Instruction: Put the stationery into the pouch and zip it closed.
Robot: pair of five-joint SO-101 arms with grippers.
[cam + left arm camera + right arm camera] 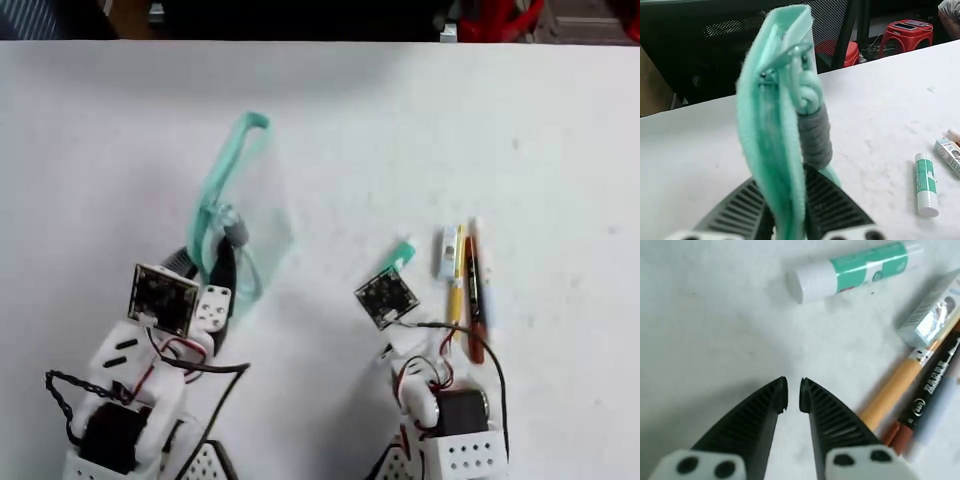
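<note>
high view: at the left of the white tabletop point(400, 120), the left hand point(787, 187) is clamped tight on the teal zip edge of the clear pouch point(240, 200), which reaches away from the arm toward the far side. the left wrist view shows the edge standing up between the two fingers, with the grey-wrapped zip pull point(815, 135) hanging beside it. the grip appears meant to steady the pouch and present its mouth for loading; whether the zip is open cannot be told.

to the right, the right hand point(793, 392) hovers low over bare tabletop with its fingers drawn almost together, only a slit between them, holding and touching nothing. just beyond it lies the green-and-white glue stick point(855, 270). right of that, a small box point(932, 315), a yellow pencil point(456, 285), a red-brown pen point(472, 305) and a pale pen point(483, 270) lie side by side, running near to far. none of the stationery is in the pouch, so the task looks barely begun.
</note>
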